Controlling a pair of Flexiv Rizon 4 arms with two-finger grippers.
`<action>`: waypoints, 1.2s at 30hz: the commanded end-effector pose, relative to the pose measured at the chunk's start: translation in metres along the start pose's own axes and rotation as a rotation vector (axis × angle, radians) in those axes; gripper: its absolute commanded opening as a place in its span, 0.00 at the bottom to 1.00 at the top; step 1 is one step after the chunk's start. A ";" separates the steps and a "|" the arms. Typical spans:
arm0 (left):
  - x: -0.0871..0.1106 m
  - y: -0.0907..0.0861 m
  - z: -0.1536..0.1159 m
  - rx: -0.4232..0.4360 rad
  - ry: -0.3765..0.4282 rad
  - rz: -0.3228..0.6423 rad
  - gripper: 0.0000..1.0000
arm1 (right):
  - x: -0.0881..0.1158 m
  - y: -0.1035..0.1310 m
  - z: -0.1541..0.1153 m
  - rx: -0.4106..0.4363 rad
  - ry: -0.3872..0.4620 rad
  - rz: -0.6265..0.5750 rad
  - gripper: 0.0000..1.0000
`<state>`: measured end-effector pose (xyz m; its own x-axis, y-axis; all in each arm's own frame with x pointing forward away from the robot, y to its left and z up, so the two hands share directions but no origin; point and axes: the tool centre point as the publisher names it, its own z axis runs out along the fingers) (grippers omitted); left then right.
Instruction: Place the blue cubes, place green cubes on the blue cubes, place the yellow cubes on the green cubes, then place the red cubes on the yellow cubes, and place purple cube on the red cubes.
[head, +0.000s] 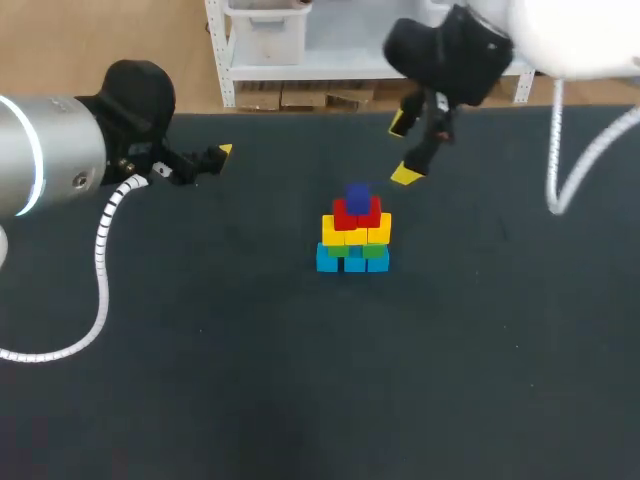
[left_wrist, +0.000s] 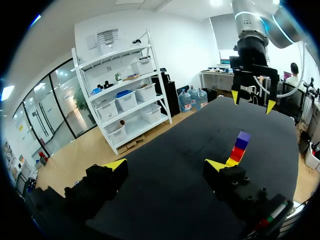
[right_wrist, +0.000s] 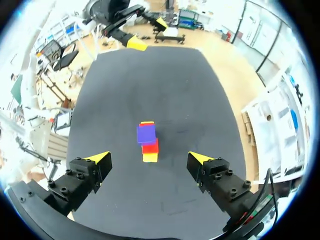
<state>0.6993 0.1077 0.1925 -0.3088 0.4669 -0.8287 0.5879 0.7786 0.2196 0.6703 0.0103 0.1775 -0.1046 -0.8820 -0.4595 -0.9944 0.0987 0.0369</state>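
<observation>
A stack of cubes (head: 353, 238) stands mid-table: blue at the bottom, then green, yellow and red, with a purple cube (head: 357, 194) on top. My right gripper (head: 402, 150) hangs open just behind and above the stack, holding nothing. In the right wrist view the purple cube (right_wrist: 146, 134) lies below, apart from the spread fingers of the right gripper (right_wrist: 149, 157). My left gripper (head: 205, 163) is open and empty at the far left. From the left wrist view its own tips frame the left gripper (left_wrist: 166, 165), with the stack (left_wrist: 239, 148) off to one side and the right gripper (left_wrist: 252, 101) beyond it.
The black table (head: 250, 380) carries nothing but the stack. Its far edge (head: 300, 113) runs just behind both grippers. My left gripper (right_wrist: 148, 33) shows at the table's far end in the right wrist view.
</observation>
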 end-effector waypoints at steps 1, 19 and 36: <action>0.000 0.001 0.001 0.005 -0.001 0.000 1.00 | 0.017 0.004 -0.007 0.064 -0.179 0.033 1.00; 0.000 0.001 0.001 0.005 -0.001 0.000 1.00 | 0.055 -0.005 -0.041 0.177 -0.443 0.201 1.00; 0.000 0.001 0.001 0.005 -0.001 0.000 1.00 | 0.070 -0.008 -0.047 0.258 -0.531 0.284 1.00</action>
<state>0.6993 0.1077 0.1925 -0.3088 0.4669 -0.8287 0.5879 0.7786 0.2196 0.6747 -0.0734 0.1883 -0.2900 -0.4876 -0.8235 -0.8889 0.4560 0.0430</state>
